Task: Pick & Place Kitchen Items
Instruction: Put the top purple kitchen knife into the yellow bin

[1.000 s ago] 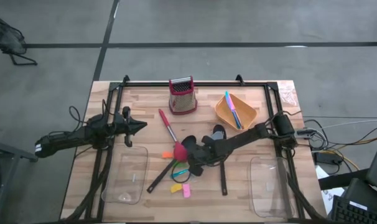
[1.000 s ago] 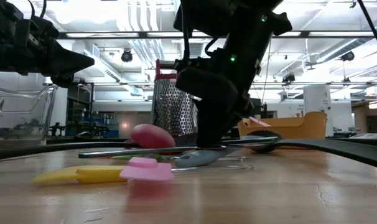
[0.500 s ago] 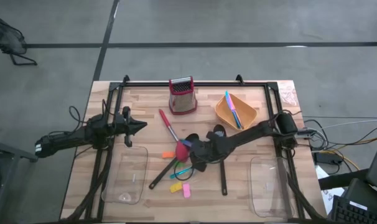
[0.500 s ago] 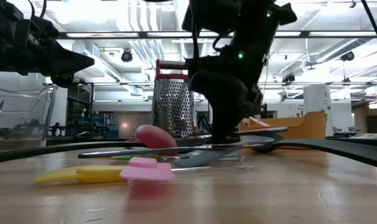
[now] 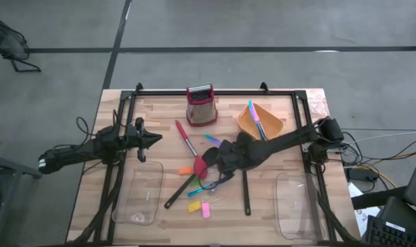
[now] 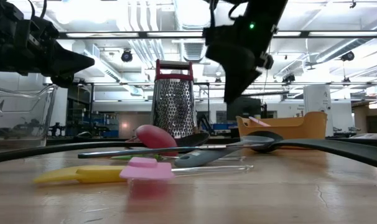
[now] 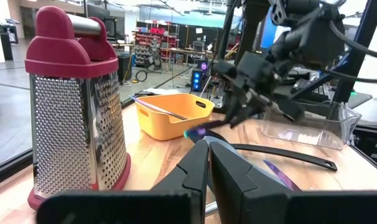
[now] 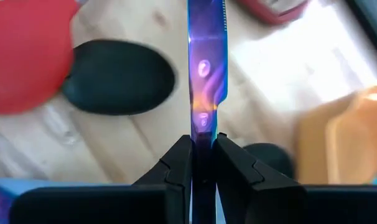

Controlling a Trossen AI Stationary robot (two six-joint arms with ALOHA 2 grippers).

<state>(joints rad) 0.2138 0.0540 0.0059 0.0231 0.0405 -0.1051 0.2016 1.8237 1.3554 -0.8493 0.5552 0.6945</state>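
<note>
My right gripper hangs over the middle of the table, shut on a thin blue-purple stick with a shiny, toothed edge. Below it lie a red-headed spoon, long black spoons and small orange, yellow and pink pieces. More sticks lie in the orange bowl. My left gripper is shut, holds nothing and hovers level at the table's left. My right gripper pinches one end of the stick between its two fingers. The fingers slant down from the table's right, and the stick runs straight on past the fingertips, in line with them. It is lifted clear of the table and the other items.
A red box grater stands at the far middle. Two clear containers sit near the front edge, one left and one right. A black frame runs along the table's far and side edges.
My right gripper has risen from the pile of items and drawn back toward the far right, tipping less steeply, with the blue-purple stick lifted clear in its fingers. The spoons and small pieces have stayed on the table.
</note>
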